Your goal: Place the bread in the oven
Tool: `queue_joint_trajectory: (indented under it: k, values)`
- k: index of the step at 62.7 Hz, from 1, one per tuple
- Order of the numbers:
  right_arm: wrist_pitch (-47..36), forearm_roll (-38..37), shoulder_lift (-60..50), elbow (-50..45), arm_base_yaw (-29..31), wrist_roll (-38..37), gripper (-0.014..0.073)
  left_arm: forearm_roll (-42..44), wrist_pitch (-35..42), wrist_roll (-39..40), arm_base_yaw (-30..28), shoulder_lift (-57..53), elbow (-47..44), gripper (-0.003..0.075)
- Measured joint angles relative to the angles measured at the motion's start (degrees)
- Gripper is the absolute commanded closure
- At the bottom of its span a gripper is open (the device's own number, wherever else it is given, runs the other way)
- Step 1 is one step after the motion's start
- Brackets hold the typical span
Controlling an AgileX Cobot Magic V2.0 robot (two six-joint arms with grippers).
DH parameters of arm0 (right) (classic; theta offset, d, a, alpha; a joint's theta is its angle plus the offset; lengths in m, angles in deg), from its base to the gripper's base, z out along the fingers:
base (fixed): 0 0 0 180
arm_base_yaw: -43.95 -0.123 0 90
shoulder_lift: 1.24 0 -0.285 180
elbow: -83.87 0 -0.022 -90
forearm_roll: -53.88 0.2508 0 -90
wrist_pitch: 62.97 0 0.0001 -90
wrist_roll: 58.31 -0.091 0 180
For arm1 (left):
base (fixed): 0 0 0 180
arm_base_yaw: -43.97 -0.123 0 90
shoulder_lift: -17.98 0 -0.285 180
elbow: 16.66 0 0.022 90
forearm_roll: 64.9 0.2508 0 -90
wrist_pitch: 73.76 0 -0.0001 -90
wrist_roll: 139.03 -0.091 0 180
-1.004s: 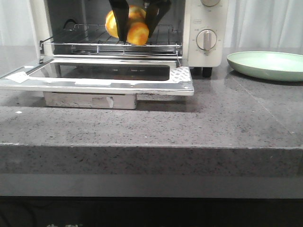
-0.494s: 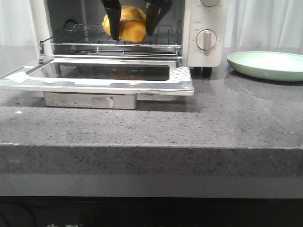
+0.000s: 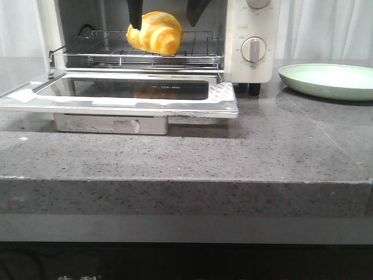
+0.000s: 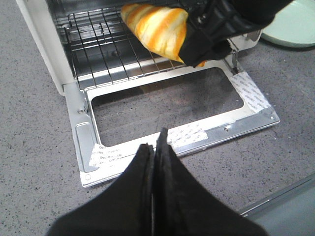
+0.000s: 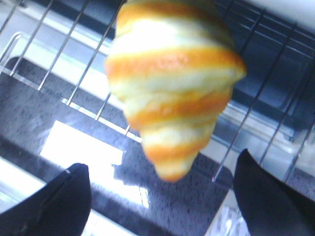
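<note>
relation: since the right tool stands with its fingers spread wide on either side of the bread, the roll lies straight below and between them, gripped by neither so far as the front view shows.
bread: it sits on the wire rack inside the oven, toward the front edge of the rack; golden with orange stripes, glossy.
long axis: in the front view the roll runs diagonally across the rack; in the right wrist view its tapered tip points toward the fingers, and the tip lies between them with clear space on both sides.
right tool: wide, holding nothing; one dark finger shows at each lower corner of the wrist view.
left tool: its fingers are pressed together, nothing between them; it hangs over the open door, near the oven front.
nearer arm: the right, right over the bread; the left is apart from it, out over the door.
oven contents: the bread on the rack; nothing else is seen inside.
door: folded down flat over the bench, glass window up.
plate: a pale green plate stands on the bench right of the oven, with nothing seen on it.
judgement: the placing looks done; the door is not yet shut.
</note>
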Motion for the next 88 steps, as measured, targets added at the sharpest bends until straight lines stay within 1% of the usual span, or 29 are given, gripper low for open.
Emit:
queue_joint_trajectory:
  k: [9,16,24,30,35,44,50,68,79,82,84,86,88]
  values:
    - [-0.8,0.0,-5.9,-7.4,-0.3,0.6,-0.0009,0.4,-0.1,0.0,0.0,-1.3,0.0,0.0738]
    - [-4.3,-0.3,-12.4,-16.9,-0.3,1.2,-0.0009,1.0,-0.9,0.0,0.0,-2.2,0.0,0.0738]
    - [-9.5,-0.4,-22.4,-29.0,0.6,2.9,-0.0009,2.1,-3.1,0.0,0.0,-3.7,0.0,0.0738]
    - [-12.9,-0.3,-30.0,-37.6,2.6,3.4,-0.0009,2.7,-4.4,0.0,0.0,-5.3,0.0,0.0738]
    - [-15.1,0.3,-36.6,-44.5,5.5,3.6,-0.0009,3.3,-5.5,0.0,0.0,-6.7,0.0,0.0738]
    - [-16.5,0.4,-47.2,-55.2,10.0,3.6,-0.0009,3.9,-8.0,0.0,0.0,-8.8,0.0,0.0738]
    - [-16.9,0.4,-54.7,-61.7,11.3,3.6,-0.0009,3.9,-8.3,0.0,0.0,-9.5,0.0,0.0738]
    - [-16.9,0.5,-73.0,-74.2,11.6,3.6,-0.0009,4.0,-8.6,0.0,0.0,-9.7,0.0,0.0738]
    - [-15.9,0.6,-79.8,-78.3,11.6,3.6,-0.0006,4.0,-8.6,0.0,0.0,-9.7,0.0,0.0738]
    - [-15.7,0.6,-80.5,-78.7,11.6,3.7,0.0011,4.0,-8.6,0.0,0.0,-9.7,0.0,0.0738]
    - [-15.4,0.6,-80.9,-79.0,11.6,3.7,0.0036,4.0,-8.6,0.0,0.0,-9.7,0.0,0.0738]
    - [-15.1,0.6,-81.1,-79.0,11.6,3.7,0.0066,4.0,-8.6,0.0,0.0,-9.7,0.0,0.0738]
    - [-15.0,0.6,-81.1,-79.0,11.6,3.7,0.0116,4.0,-8.6,0.0,0.0,-9.7,0.0,0.0738]
